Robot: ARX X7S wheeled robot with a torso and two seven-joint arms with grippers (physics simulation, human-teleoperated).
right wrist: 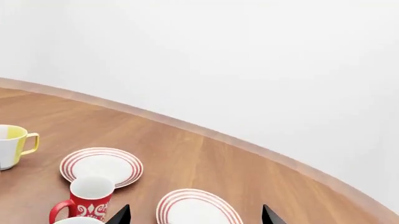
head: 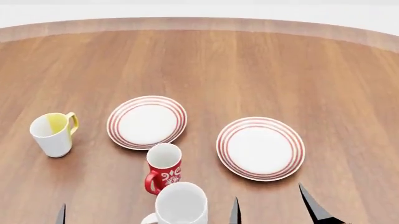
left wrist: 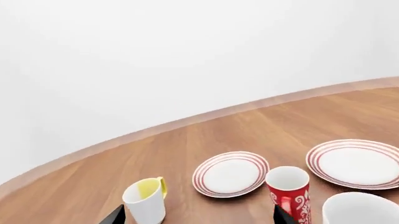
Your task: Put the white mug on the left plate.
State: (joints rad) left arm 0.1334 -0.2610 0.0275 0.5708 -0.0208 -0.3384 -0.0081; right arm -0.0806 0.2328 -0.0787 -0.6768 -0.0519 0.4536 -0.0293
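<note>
1. The left plate (head: 147, 122) lies on the desk (head: 249, 70); every other place below is given from it.
2. The right plate (head: 260, 148) lies to its right and a little nearer the robot, apart from it.
3. The swirl mug (head: 163, 167) stands upright just beside its near edge.
4. The white mug (head: 181, 205) stands nearer still, directly behind the swirl mug from the plate, close against it.
5. The yellow-handled mug (head: 52, 134) stands to its left, apart from it, handle turned toward the plate.

White mug (head: 181, 205) base cut off; both hands: only fingertips (head: 311, 205) visible.
</note>
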